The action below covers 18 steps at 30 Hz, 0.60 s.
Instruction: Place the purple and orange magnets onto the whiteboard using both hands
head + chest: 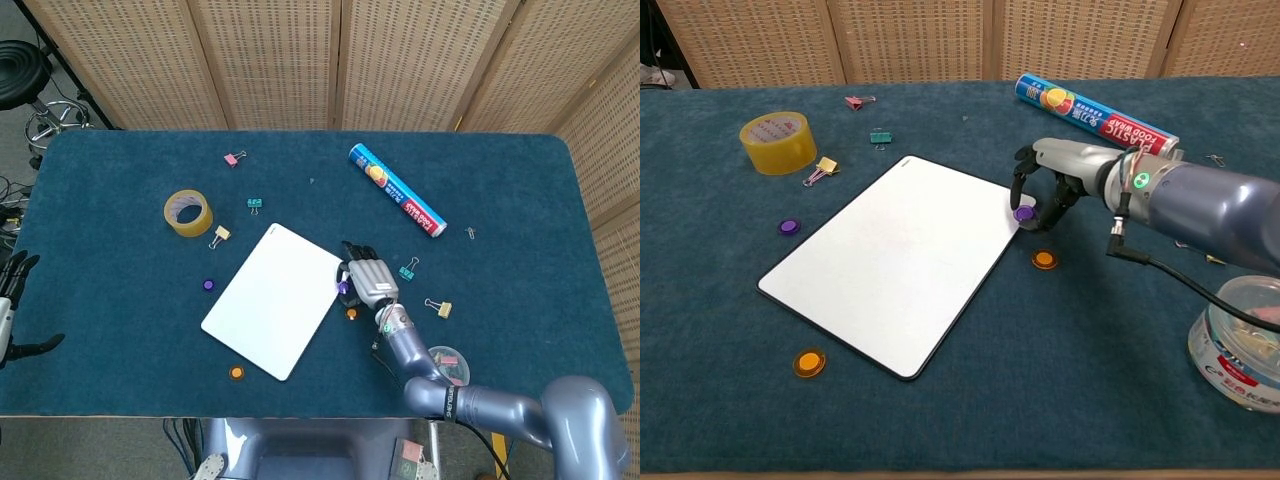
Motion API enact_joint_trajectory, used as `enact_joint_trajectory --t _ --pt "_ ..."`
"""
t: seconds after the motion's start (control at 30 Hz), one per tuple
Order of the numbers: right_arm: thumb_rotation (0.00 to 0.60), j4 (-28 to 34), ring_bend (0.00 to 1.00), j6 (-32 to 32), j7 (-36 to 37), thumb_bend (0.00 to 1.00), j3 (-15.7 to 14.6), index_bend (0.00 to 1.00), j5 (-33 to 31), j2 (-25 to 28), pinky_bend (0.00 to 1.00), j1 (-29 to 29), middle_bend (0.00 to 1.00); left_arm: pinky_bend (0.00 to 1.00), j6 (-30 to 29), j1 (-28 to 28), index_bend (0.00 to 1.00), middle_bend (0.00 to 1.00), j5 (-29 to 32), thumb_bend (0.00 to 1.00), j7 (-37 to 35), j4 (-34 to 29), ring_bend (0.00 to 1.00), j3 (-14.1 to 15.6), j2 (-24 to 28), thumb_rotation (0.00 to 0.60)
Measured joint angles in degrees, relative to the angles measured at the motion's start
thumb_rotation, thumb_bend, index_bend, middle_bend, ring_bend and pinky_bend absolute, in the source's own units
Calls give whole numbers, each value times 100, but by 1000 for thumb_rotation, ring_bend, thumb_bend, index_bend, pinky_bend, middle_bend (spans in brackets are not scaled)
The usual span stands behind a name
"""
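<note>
Purple magnet (1024,212) sits pinched in the downward-curled fingers of the right robot hand (1043,180), right over the near right edge of the whiteboard (898,257); from where I stand I cannot tell whether it touches the board or hangs just above it. In the head view the same right robot hand (364,275) shows beside the board's right edge, with the magnet (343,287) a small purple dot at its fingertips. Just beside that robot hand, on the blue bench (1040,380), lies an orange magnet (1044,260), off the board and apart from the fingers.

The whiteboard lies flat and tilted on the bench. A second purple magnet (789,227) rests on the cloth left of it, and a second orange magnet (809,361) lies near its front corner. Behind the right arm is a tube of plastic wrap (1095,118). A clear tub (1242,343) stands at the right edge near the forearm. A roll of yellow tape (778,141) sits far left, with small binder clips (821,170) near it.

The left robot hand (10,300) shows only in the head view, over the bench's left edge, fingers spread and holding nothing.
</note>
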<state>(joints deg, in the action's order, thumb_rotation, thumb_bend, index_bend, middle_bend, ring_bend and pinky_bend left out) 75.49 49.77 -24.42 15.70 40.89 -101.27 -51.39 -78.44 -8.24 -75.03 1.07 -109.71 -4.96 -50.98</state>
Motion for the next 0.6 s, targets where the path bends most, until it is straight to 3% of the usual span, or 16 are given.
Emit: enact_joint_trajectory --t 0.6 --pt "600 -340 0 -66 -621 440 245 497 -660 -650 0 -759 0 0 33 21 0 0 31 0 -274 47 0 -37 112 600"
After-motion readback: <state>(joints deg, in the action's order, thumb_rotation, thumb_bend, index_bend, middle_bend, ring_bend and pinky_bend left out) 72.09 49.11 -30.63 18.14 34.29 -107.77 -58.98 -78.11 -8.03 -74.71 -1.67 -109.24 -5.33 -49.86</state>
